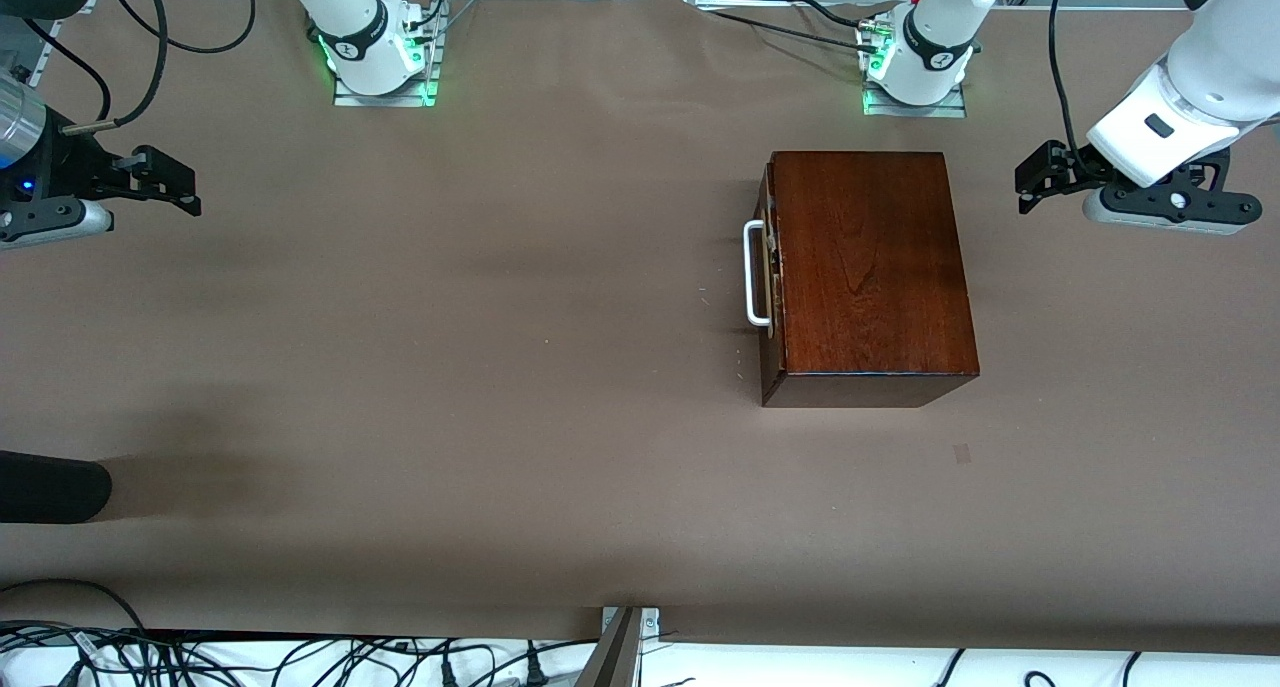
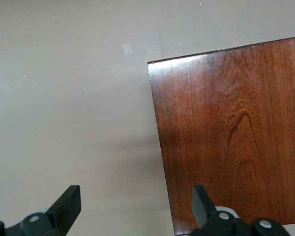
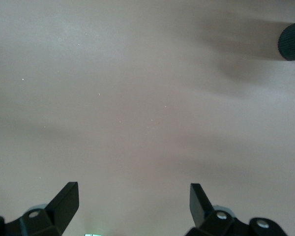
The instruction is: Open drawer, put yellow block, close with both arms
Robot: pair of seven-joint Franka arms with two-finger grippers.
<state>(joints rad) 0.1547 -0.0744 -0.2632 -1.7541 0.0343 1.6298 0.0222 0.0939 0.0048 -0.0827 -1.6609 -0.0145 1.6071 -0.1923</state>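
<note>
The dark reddish-brown wooden box (image 1: 870, 267) (image 2: 231, 132) stands on the table near the left arm's base. Its drawer (image 1: 771, 267) is pushed in, with the white bar handle (image 1: 755, 273) facing the right arm's end of the table. The yellow block is out of view. My left gripper (image 1: 1024, 183) (image 2: 135, 194) hangs open and empty over the table beside the box, at the box's edge away from the handle. My right gripper (image 1: 185, 189) (image 3: 133, 189) hangs open and empty over bare table at the right arm's end.
A black rounded object (image 1: 50, 487) (image 3: 292, 42) pokes in over the table edge at the right arm's end, nearer the front camera. A small pale mark (image 1: 962, 454) (image 2: 127, 48) lies on the brown table cover (image 1: 450, 367) near the box. Cables run along the table edges.
</note>
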